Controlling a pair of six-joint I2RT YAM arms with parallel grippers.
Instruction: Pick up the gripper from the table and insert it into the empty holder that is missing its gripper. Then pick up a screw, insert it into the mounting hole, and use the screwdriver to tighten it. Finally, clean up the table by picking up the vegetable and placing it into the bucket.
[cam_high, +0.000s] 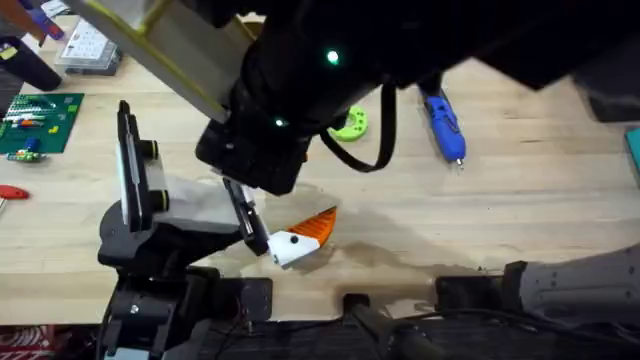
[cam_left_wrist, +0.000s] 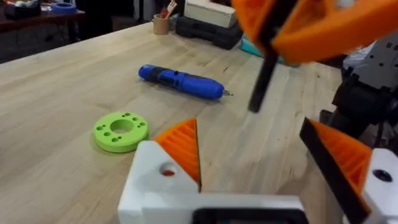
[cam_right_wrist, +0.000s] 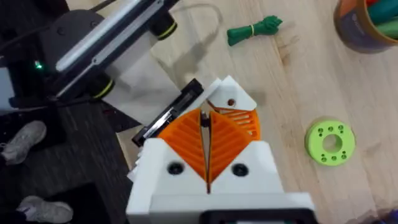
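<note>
Right gripper (cam_right_wrist: 208, 146) is clamped shut on a thin black screw; left gripper (cam_left_wrist: 261, 168) is held wide open, empty, near the table's (cam_high: 520, 200) front edge.

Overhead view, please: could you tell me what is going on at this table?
The right gripper is shut on a thin black screw, held above the table near the open left gripper. The blue screwdriver and the lime-green disc lie apart from both grippers, farther back.

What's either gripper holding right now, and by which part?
The right gripper pinches a thin black screw by its upper end. The left gripper is open and holds nothing.
</note>
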